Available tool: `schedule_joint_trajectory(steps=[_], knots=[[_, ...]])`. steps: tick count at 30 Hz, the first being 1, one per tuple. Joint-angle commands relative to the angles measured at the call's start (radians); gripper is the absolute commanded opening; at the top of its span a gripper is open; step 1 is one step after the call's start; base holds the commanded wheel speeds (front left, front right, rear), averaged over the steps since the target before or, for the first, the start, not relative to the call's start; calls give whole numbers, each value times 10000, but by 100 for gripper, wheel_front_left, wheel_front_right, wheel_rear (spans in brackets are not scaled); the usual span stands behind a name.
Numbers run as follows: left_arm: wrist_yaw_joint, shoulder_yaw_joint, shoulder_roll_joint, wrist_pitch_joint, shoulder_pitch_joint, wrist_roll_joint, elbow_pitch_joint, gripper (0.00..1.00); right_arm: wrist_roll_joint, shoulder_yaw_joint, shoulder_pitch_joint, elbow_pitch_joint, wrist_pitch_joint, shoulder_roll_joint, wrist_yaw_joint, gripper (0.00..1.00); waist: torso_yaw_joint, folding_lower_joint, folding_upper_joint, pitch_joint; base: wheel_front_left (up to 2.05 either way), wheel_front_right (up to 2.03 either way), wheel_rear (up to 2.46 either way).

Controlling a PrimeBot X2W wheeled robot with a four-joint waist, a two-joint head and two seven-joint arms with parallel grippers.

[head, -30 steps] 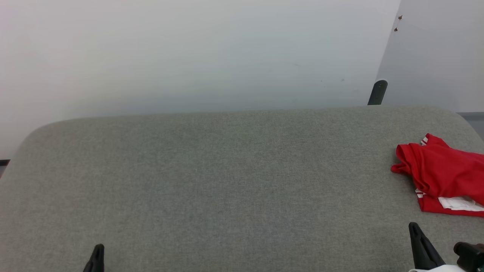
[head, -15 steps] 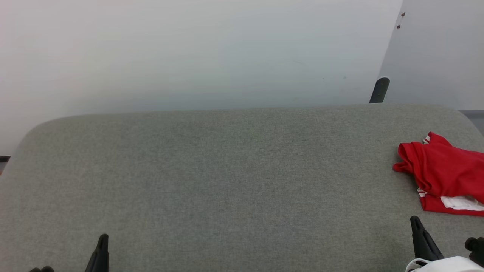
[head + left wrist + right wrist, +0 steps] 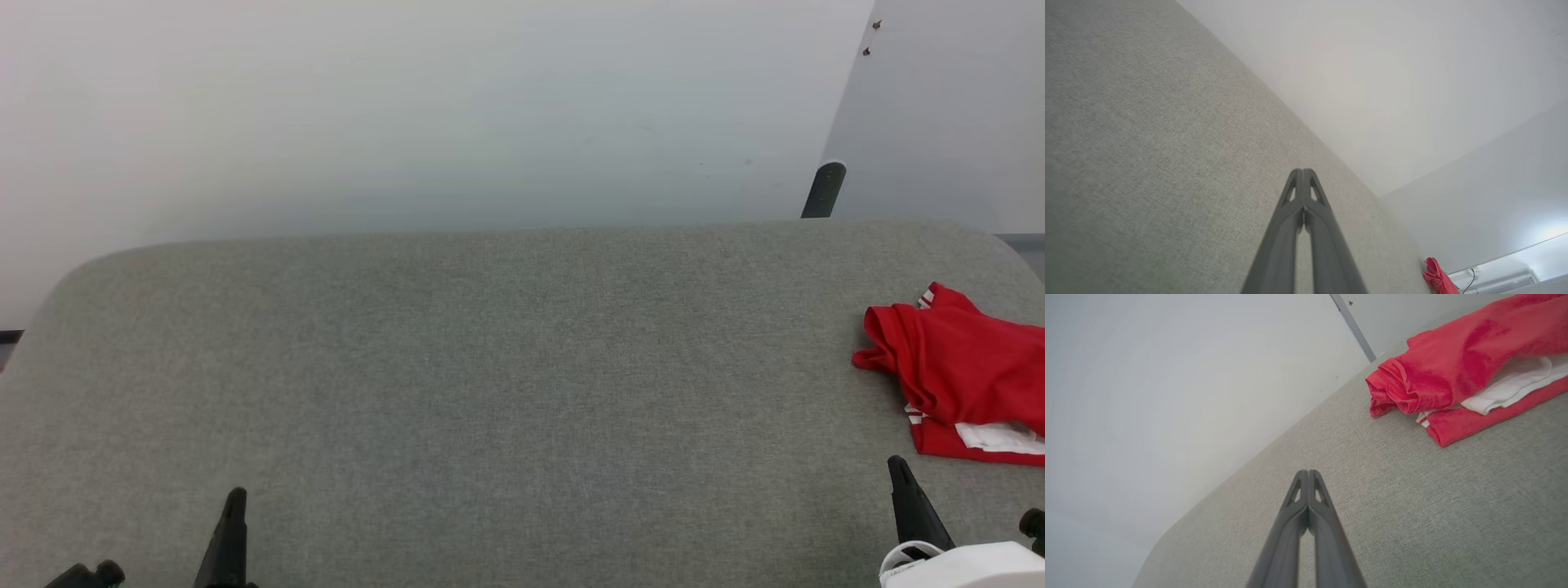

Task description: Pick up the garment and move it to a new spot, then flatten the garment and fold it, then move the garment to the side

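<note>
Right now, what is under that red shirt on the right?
The red garment lies bunched on the grey padded surface. A white layer peeks from between its red folds; whatever else lies beneath is covered.

No writing can be read anywhere from where I stand. The crumpled red garment (image 3: 957,359) shows no legible lettering, label or number

Left hand (image 3: 1301,171) and right hand (image 3: 1308,473) look dark, slender, perhaps plastic.
</note>
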Motion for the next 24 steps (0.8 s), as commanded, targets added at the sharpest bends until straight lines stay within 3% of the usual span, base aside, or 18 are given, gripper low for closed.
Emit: schedule_joint_trajectory(steps=[1, 24], knots=[[-19, 75, 39, 35, -245, -185, -87, 0, 271, -51, -284, -151, 31, -5, -1, 0, 3, 0, 0, 5, 0, 0, 0], [-30, 240, -517, 743, -886, -2156, 190, 0, 2978, -254, -554, -224, 691, 221, -2, 0, 66, 0, 0, 154, 0, 0, 0]])
